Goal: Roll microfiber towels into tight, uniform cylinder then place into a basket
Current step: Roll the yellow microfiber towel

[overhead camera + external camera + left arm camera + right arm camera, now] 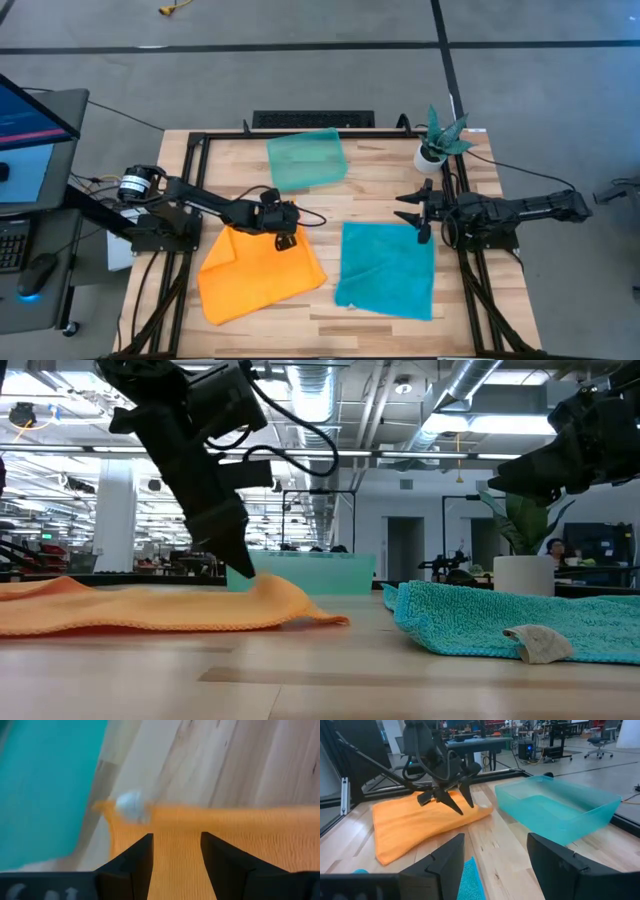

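The orange towel (255, 275) lies spread on the table's left half, slightly rumpled. The teal-blue towel (388, 268) lies flat on the right half. The pale-green basket (306, 158) stands at the far middle. My left gripper (287, 240) is open, fingers pointing down over the orange towel's far right corner. That corner carries a white tag (131, 806). My right gripper (403, 208) is open and empty, above the table beyond the teal towel's far right corner. My left gripper (177, 845) stands open over the orange towel's far right corner (150, 817), coming from above and slanting. The cloth (415, 822) runs between the two fingers, and the tips reach down to it (245, 565). I cannot tell whether they touch it. The towel lies on the table.
A small white pot with a green plant (435, 150) stands at the far right corner, close to my right arm. A black frame runs along the table's edges. Bare wood shows between the two towels and along the near edge.
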